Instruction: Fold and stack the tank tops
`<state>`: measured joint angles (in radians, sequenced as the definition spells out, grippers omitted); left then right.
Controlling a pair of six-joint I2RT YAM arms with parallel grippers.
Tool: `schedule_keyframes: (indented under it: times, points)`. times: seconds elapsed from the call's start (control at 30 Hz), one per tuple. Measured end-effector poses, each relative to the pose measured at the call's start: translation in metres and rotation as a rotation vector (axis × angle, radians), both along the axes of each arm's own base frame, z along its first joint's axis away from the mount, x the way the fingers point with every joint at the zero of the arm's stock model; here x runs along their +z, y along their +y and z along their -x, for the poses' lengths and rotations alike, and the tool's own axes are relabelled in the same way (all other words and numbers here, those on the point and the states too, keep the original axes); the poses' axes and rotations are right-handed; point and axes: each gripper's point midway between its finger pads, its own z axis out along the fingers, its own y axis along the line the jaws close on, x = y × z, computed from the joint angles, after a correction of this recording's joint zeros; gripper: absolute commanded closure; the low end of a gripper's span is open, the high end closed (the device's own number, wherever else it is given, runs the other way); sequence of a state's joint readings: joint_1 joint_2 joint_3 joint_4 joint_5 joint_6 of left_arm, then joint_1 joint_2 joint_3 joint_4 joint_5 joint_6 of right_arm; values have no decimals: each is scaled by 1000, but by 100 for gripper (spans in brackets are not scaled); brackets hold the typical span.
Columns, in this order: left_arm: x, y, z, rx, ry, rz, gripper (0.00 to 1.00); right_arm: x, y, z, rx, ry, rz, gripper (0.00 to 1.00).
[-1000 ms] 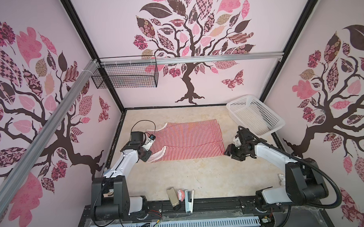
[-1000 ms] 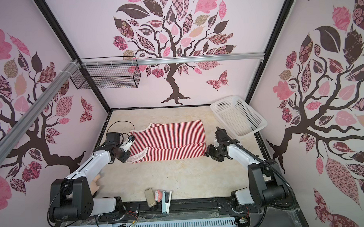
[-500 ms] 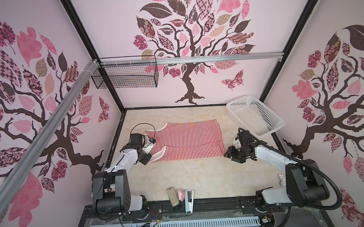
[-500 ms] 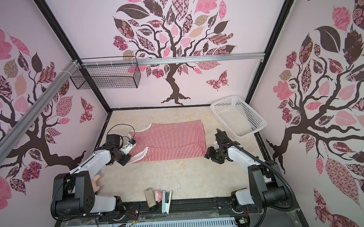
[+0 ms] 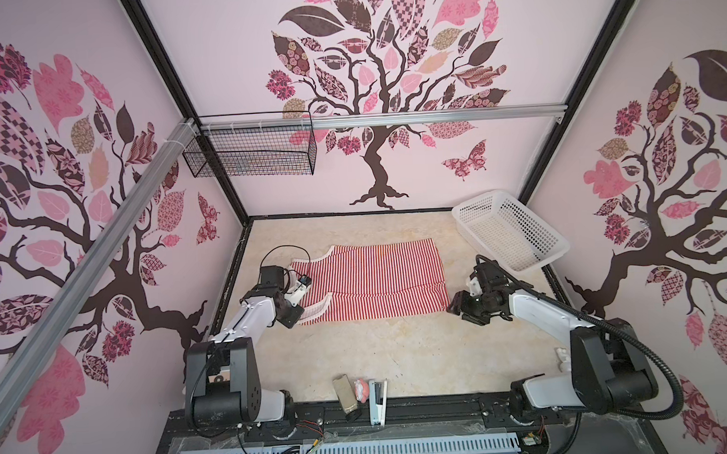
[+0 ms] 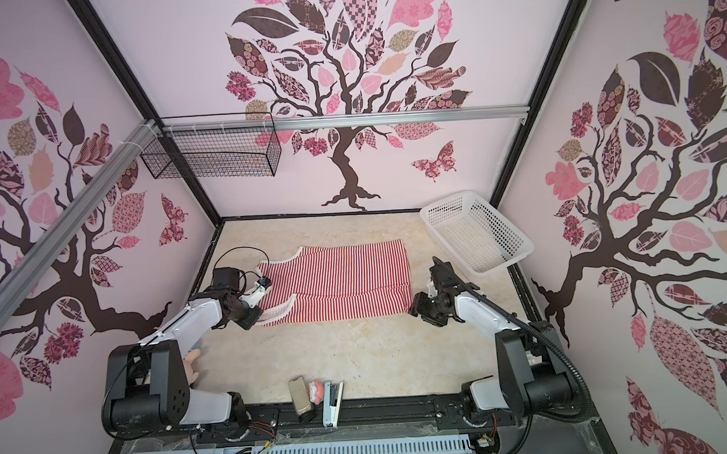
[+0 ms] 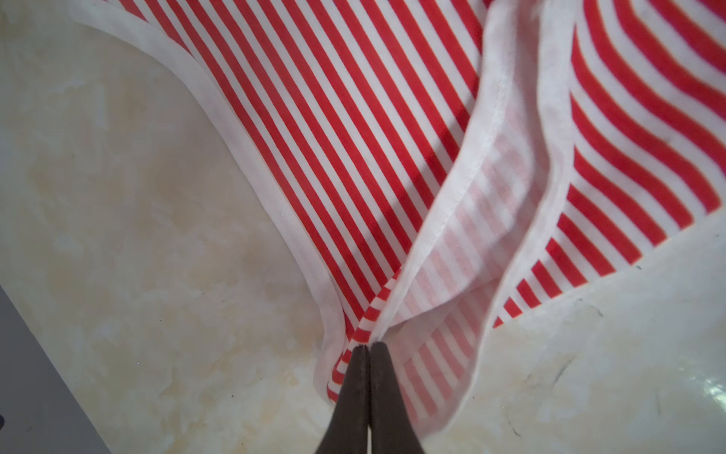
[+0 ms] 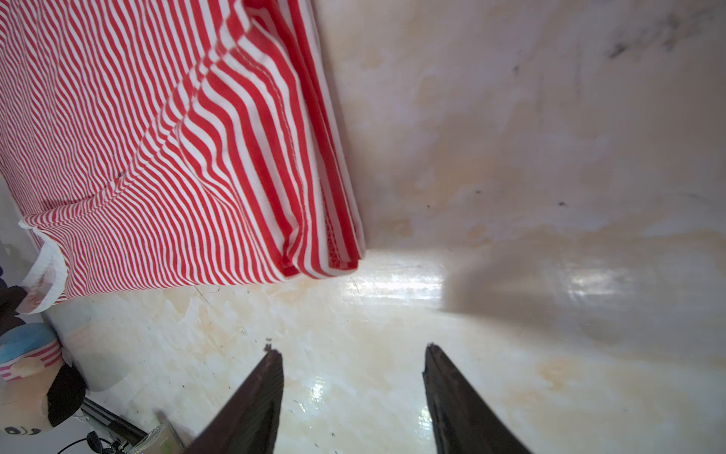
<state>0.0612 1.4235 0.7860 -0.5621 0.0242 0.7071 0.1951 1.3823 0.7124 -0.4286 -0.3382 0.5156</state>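
One red-and-white striped tank top lies spread flat on the table in both top views, with its white-trimmed straps to the left and its hem to the right. My left gripper is at the near strap. In the left wrist view its jaws are shut on the strap's white-trimmed edge, and the cloth fans out from the tips. My right gripper hovers just right of the near hem corner. It is open, with only bare table between its fingers.
A white plastic basket leans at the back right corner. A black wire basket hangs on the back wall. Small items lie at the table's front edge. A plush doll sits near the left arm's base.
My left gripper's jaws have closed on the near strap of the tank top. The right gripper has stayed open beside the hem, almost still.
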Motion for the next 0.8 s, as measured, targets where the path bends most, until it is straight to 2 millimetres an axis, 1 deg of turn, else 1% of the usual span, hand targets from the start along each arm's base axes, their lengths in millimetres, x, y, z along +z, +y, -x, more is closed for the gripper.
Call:
schedule_keyframes:
  times: [0.17, 0.33, 0.43, 0.57, 0.77, 0.8]
  points:
    - [-4, 2, -9, 4, 12, -3, 100, 0, 0, 0, 0, 0, 0, 39]
    - [2, 3, -25, 9, -3, -2, 100, 0, 0, -1, 0, -3, 0, 39]
    - [1, 5, -34, 13, -1, -1, 100, 0, 0, -1, 0, -5, -1, 40]
    - [-6, 10, -41, 23, 21, -2, 100, 0, 0, -1, 0, -5, 0, 39]
    - [-23, 20, -48, 44, 76, -18, 100, 0, 0, -1, 0, -5, 0, 39]
    - [-25, 22, -48, 48, 82, -20, 97, 0, 0, -1, 0, -5, 0, 39]
